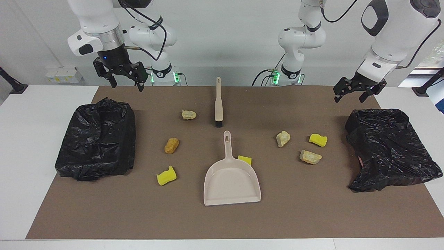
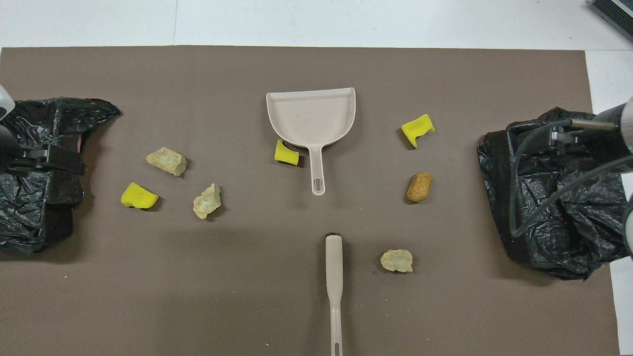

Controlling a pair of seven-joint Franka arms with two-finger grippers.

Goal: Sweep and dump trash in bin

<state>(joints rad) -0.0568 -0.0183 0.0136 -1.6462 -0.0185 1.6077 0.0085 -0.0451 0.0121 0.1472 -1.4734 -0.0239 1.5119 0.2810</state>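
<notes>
Overhead view shows the trash scattered over the brown mat on the desk (image 1: pixel 20 156), none of it gathered yet. Near the left arm's end lie a yellow sponge (image 2: pixel 139 196) and two beige lumps (image 2: pixel 167 161) (image 2: pixel 207 200). A second yellow sponge (image 2: pixel 286 153) touches the dustpan (image 2: pixel 311 118) beside its handle. Toward the right arm's end lie a third sponge (image 2: pixel 418 129), an orange-brown lump (image 2: pixel 419 187) and another beige lump (image 2: pixel 396 260). The brush (image 2: pixel 334 287) lies nearer to the robots than the dustpan, roughly in line with it. A black-lined bin (image 1: pixel 99 139) (image 1: pixel 390 147) sits at each end.

Both the left gripper (image 1: pixel 351 93) and the right gripper (image 1: pixel 126 81) hang empty with fingers spread, each over the mat's edge by its own bin.

The step in hand looks like picking up the tools. One gripper should take the brush by its slim handle, the other the dustpan handle, gripping squarely so neither twists. Sweeping low and slowly toward the pan's open lip should keep the light sponges from skipping away.
</notes>
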